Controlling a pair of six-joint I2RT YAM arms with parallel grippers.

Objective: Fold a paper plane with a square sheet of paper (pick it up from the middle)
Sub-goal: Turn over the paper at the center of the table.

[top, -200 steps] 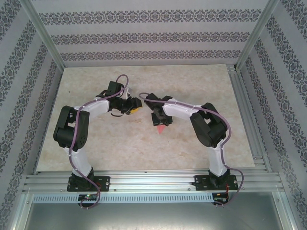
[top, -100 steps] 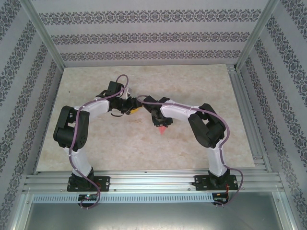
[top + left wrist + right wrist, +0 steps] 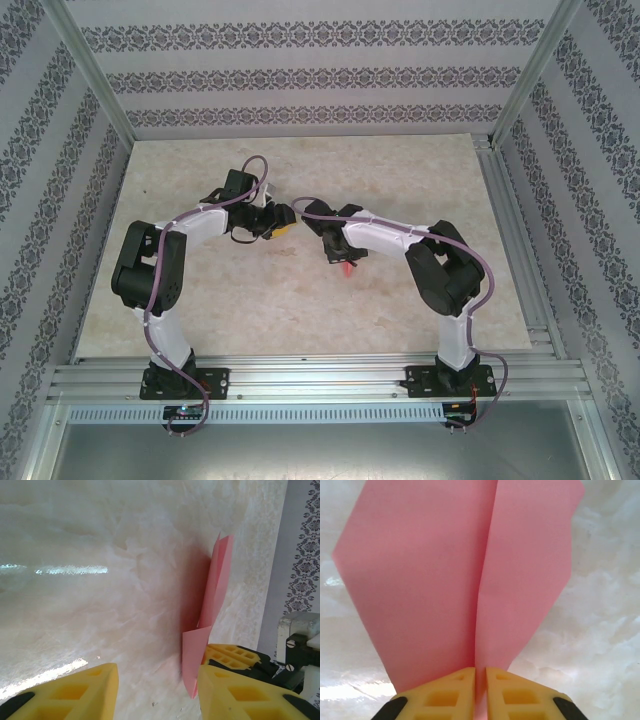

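Note:
The square sheet of paper [image 3: 435,570] is pink and folded into a pointed paper plane shape with a centre crease and two flaps. My right gripper [image 3: 480,672] is shut on that crease, with both yellow fingers pinching the paper near its narrow end. From above, the paper [image 3: 345,267] pokes out just below the right gripper [image 3: 338,252] at the table's middle. My left gripper [image 3: 157,680] is open with nothing between its fingers. It sits just left of the paper [image 3: 217,580], which stands on edge beside its right finger [image 3: 235,695]. The left gripper [image 3: 284,222] is close to the right one.
The beige marble-look table [image 3: 400,180] is bounded by aluminium rails [image 3: 520,240] and patterned walls. Both arms bend inward and their wrists nearly meet over the table's middle.
The right gripper's jaws have closed onto the paper's centre crease. The paper's visible patch from above has shrunk as its flaps folded upward.

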